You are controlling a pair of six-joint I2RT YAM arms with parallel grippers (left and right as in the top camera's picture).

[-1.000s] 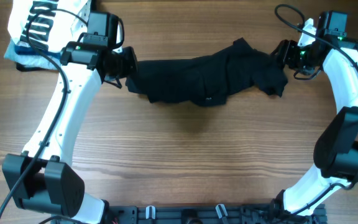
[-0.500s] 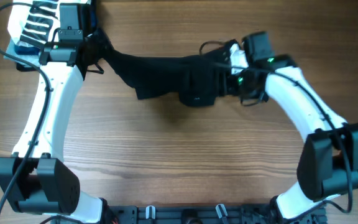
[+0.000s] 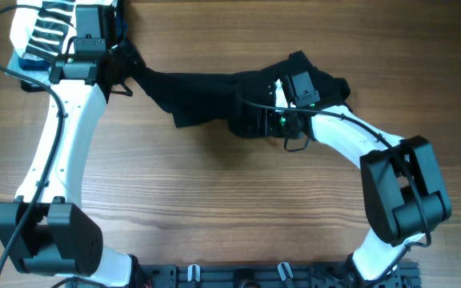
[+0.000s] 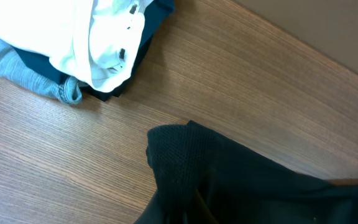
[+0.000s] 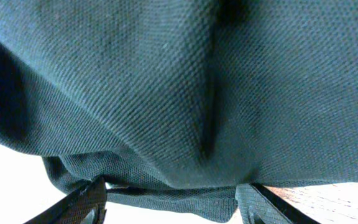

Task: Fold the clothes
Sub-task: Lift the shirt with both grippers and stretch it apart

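Right gripper [image 3: 272, 120]: shifted left toward centre, jaws now apart over the black shirt [image 3: 206, 92]. Shirt: bunched at far centre, no clean fold yet. Left gripper [image 3: 128, 68]: clamped on the shirt's far-left end.

Far half of counter [image 3: 214, 208]: shirt [image 3: 206, 92] runs from near the far-left corner to well past mid-counter. Folded pile [image 3: 38, 36] sits in far-left corner, left of shirt's end, apparently not touching it.

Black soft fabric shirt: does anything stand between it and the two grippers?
Nothing visible does. The black soft fabric short-sleeved shirt is pulled taut from the left gripper, and its cloth lies directly between the right gripper's open fingers.
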